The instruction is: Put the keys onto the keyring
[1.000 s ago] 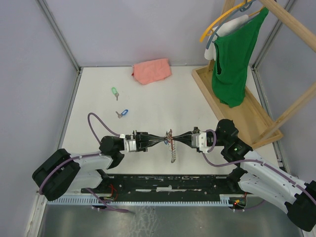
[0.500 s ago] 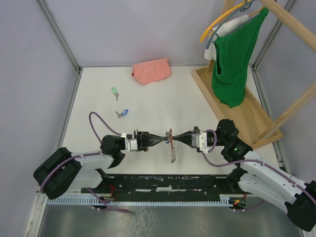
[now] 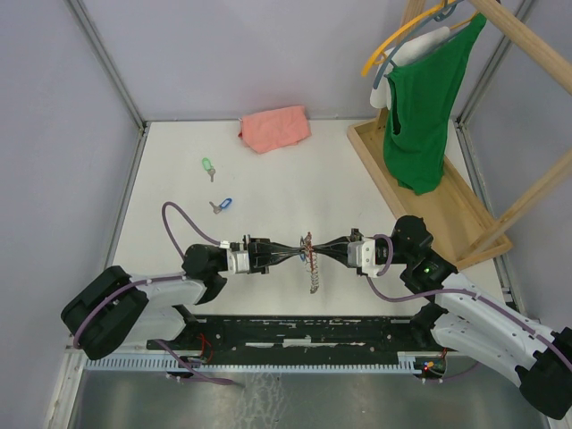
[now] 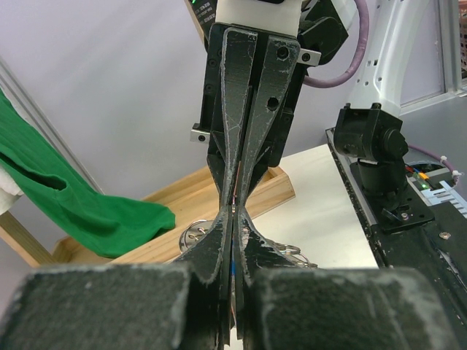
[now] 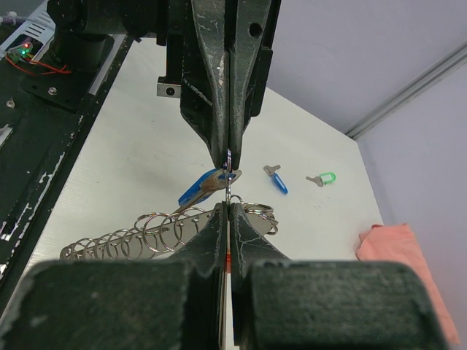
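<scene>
While the white table (image 3: 286, 188) fills most of the floor, a wooden rack (image 3: 374, 168) stands at its far right with a green shirt (image 3: 416, 107) on a hanger.

Left arm (image 3: 161, 295) and right arm (image 3: 465, 304) both reach inward. They meet tip to tip over the near middle of the table.

Pink cloth (image 3: 274, 128): crumpled, at the far edge, well apart from the arms.

Left gripper (image 5: 228, 153): fingers pressed together, pinching the top of a thin wire ring (image 5: 228, 184).

Right gripper (image 4: 232, 205): fingers likewise narrow, pinching the same ring from the opposite side. The two pairs of tips almost touch.

Strip of rings (image 5: 131, 237): a metal band carrying a row of split rings. It hangs below the tips and trails toward the near edge.

Keys:
- Hung key (image 5: 198, 189): blue head, slanting down from the pinched ring, silver end at the wire. Cannot tell whether it is fully threaded.
- Blue key (image 3: 222, 206): flat on the table, left of centre, apart from both grippers.
- Green key (image 3: 207, 166): flat on the table, just beyond the blue key.
</scene>
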`<state>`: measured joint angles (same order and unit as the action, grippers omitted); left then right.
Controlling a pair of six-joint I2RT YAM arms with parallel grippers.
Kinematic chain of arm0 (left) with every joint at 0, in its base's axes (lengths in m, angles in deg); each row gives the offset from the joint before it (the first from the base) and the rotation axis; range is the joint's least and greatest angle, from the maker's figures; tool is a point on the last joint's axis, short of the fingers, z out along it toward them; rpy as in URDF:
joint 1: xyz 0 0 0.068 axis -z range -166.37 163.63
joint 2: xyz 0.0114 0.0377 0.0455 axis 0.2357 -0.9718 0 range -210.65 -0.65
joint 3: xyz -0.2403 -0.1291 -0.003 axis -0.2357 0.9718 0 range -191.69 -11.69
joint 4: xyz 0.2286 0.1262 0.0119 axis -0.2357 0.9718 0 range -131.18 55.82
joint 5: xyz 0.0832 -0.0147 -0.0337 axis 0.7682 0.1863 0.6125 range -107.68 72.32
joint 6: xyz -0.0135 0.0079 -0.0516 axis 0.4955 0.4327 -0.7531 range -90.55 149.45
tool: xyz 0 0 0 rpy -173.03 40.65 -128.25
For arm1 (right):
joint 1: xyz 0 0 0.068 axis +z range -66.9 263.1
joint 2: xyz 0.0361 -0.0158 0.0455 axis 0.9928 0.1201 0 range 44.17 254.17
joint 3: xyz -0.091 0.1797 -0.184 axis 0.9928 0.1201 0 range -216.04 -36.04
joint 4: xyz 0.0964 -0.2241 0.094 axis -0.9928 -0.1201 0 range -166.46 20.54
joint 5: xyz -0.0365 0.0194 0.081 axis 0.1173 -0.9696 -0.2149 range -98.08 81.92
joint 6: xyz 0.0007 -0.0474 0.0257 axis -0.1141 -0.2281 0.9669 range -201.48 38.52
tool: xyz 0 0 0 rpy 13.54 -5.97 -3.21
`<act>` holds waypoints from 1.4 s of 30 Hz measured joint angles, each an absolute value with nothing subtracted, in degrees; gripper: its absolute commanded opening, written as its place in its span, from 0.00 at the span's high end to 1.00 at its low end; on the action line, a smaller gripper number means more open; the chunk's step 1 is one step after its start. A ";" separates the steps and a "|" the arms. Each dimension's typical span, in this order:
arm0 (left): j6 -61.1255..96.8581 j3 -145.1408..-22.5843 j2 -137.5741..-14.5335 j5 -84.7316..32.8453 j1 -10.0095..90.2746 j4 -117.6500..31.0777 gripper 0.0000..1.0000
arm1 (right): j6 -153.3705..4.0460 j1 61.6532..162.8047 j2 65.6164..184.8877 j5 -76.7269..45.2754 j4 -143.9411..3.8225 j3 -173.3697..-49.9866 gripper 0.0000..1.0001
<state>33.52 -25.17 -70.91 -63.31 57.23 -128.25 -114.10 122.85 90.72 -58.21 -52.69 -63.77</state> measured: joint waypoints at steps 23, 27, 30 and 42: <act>33.52 -25.17 -69.53 -62.57 57.23 -126.92 0.97 | -114.14 122.85 90.34 -58.19 -52.69 -63.77 0.99; 33.50 -25.17 -69.62 -62.63 57.23 -126.92 0.97 | -114.14 122.85 90.34 -58.19 -52.65 -63.77 0.99; 33.46 -25.26 -69.73 -62.78 57.23 -126.92 0.97 | -114.12 122.85 90.34 -58.19 -52.43 -63.77 0.99; 33.28 -26.09 -70.29 -63.05 57.23 -126.74 0.97 | -114.12 122.85 90.34 -58.06 -52.34 -63.77 0.99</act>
<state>33.28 -26.09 -70.29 -63.05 57.23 -126.74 -114.12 122.85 90.34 -58.06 -52.34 -63.77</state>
